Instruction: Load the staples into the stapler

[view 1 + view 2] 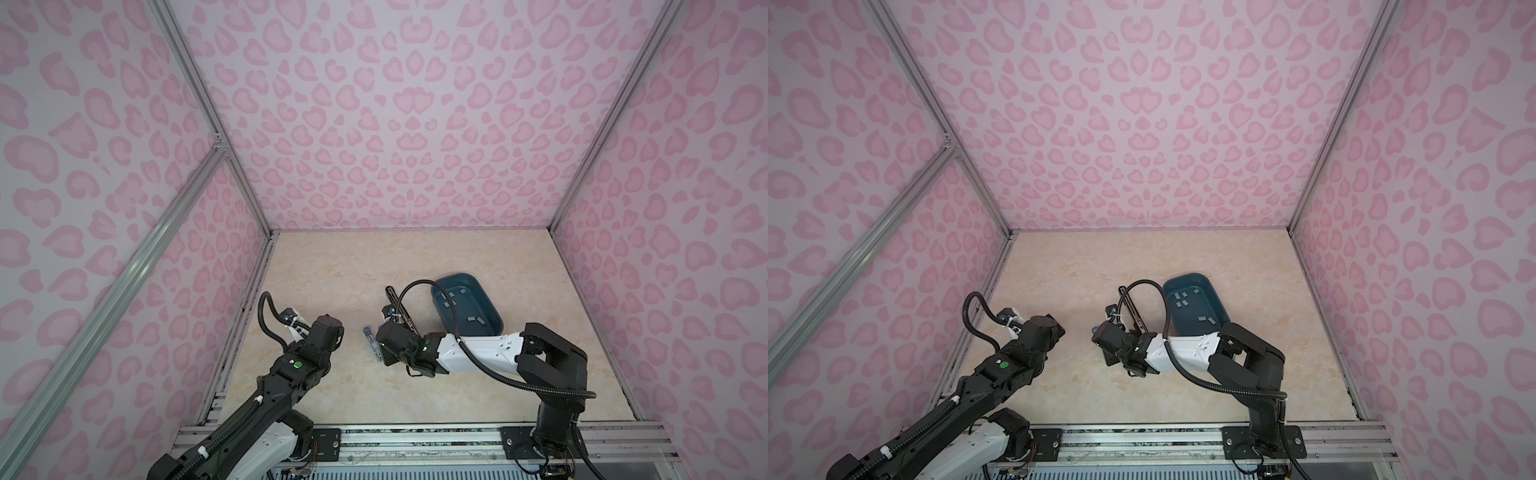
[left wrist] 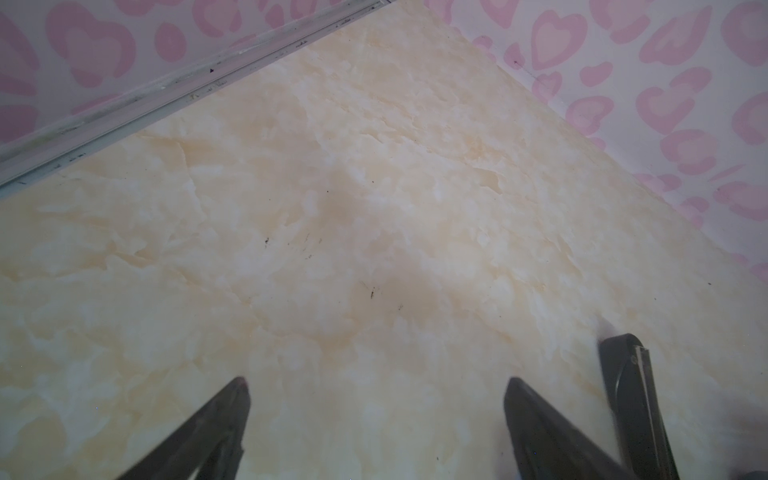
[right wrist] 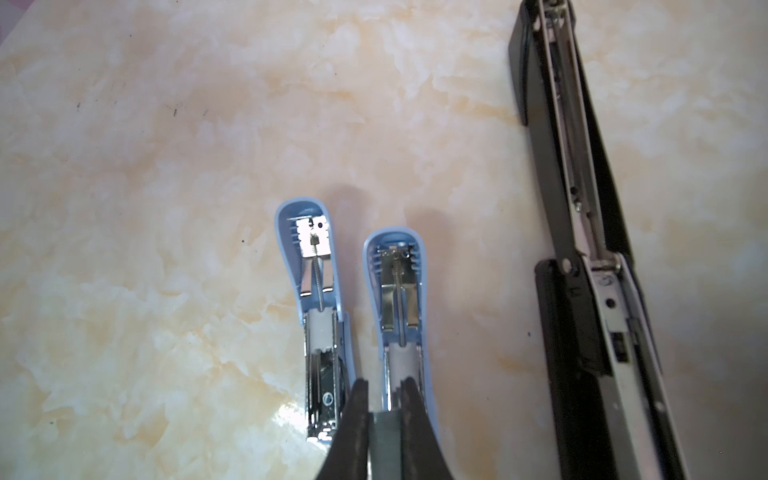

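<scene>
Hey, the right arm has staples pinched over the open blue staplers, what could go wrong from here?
1. The right gripper pinches what looks like a staple strip over one blue stapler. The second blue stapler lies close alongside, so a skewed release may drop the strip between them.
2. The left gripper hangs open over bare table, so nothing steadies the stapler and a push could slide it.

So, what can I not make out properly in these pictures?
- Grey strip in the right gripper: right wrist view, fingers cover most of it; staples or not, unclear.
- Light-blue staplers: top right view, right arm hides nearly all.
- Black stapler: right wrist view, picture edge cuts one end.
- Staples in the tray: top views, too small for detail.
</scene>
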